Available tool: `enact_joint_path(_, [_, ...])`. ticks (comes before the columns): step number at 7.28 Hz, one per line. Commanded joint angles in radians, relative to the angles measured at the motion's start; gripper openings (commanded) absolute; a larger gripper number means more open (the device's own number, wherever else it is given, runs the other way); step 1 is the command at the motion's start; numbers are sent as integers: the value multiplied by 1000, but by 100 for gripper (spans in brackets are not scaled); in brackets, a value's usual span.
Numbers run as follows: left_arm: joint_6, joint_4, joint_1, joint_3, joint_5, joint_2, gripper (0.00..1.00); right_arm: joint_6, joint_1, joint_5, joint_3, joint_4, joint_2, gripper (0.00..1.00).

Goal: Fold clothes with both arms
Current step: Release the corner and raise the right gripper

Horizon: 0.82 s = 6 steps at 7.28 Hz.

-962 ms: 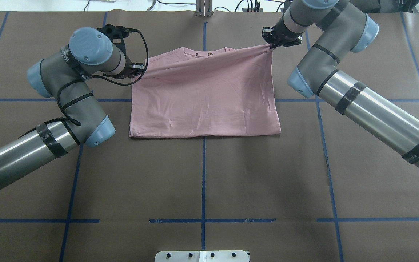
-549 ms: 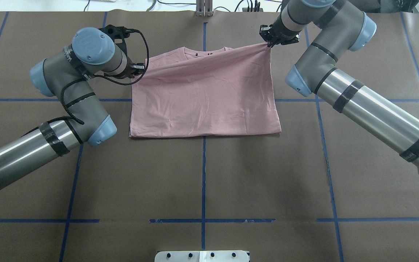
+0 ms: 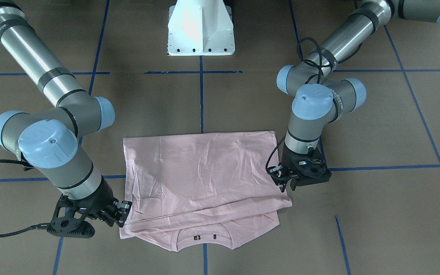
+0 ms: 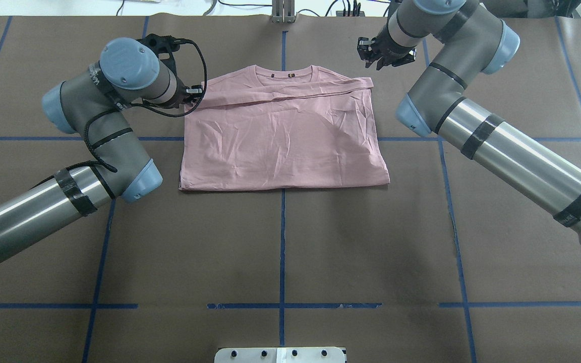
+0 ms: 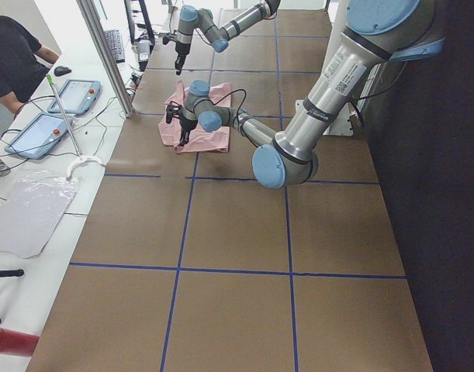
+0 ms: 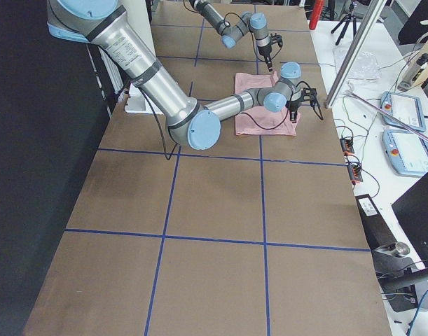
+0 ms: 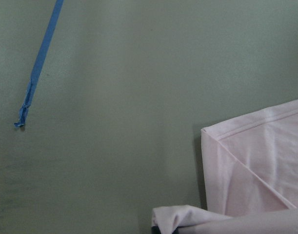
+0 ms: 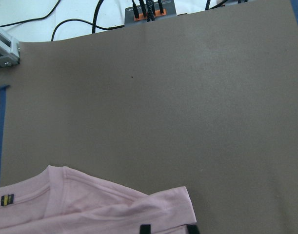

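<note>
The pale pink T-shirt lies folded on the brown table, collar at the far edge and the plain side up. The front-facing view shows its top layer folded toward the collar. My left gripper sits at the shirt's far left corner, slightly open over cloth that lies flat. My right gripper is open just beyond the far right corner, which lies loose on the table below its fingertips.
The white pedestal base stands at the near edge. Blue tape lines cross the brown table cover. A metal post and cables sit along the far edge. A person sits at a side desk with tablets.
My right gripper opened and let go of the far right corner, then drew back a little. The raised cloth dropped flat onto the shirt. The left gripper barely moved.
</note>
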Motion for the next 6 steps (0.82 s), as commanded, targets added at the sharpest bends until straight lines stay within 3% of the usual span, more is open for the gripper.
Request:
enact_joint_path(1, [-25, -10, -10, 0, 1, -1, 100, -6, 0, 12, 2, 2, -4, 100])
enact_joint_path(3, [-23, -11, -29, -14, -13, -7, 100, 24, 7, 120, 113, -18, -65, 100])
enact_joint_path(4, [-26, -8, -30, -25, -82, -10, 100, 96, -1, 150, 255, -74, -164, 100])
enact_joint_path(5, [-29, 6, -30, -64, -96, -9, 100, 150, -54, 153, 414, -157, -257, 100])
enact_joint_path(6, [-34, 6, -30, -82, -96, -4, 100, 211, -116, 126, 516, -183, -340, 100])
